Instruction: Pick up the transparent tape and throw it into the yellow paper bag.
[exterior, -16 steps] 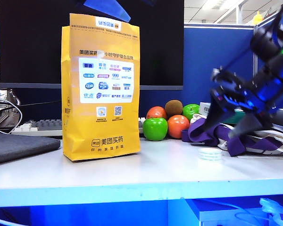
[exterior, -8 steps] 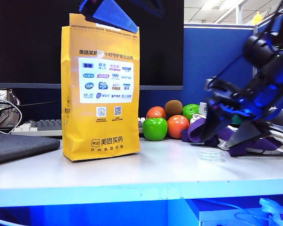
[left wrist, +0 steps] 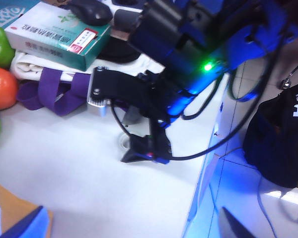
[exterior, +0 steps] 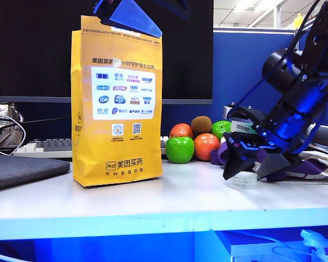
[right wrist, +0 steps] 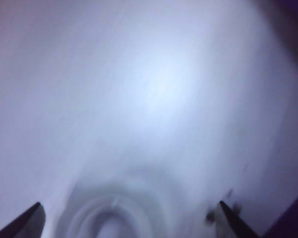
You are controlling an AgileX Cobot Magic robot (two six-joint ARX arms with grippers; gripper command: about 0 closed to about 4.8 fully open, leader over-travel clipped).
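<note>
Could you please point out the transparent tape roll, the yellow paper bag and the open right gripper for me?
Small flat whitish-translucent tape roll [exterior: 244, 179]: exterior view, front edge.
Tall upright yellow paper bag [exterior: 117, 147]: exterior view, lower front panel.
Right gripper [exterior: 252, 165]: exterior view, midway between fingertips.

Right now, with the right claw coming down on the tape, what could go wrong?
1. The tape is flat and thin; the open right claw may scrape the table or push it sideways.
2. The purple strap lies right behind and could snag.
3. The left claw hovers at the bag top, crowding the drop.
</note>
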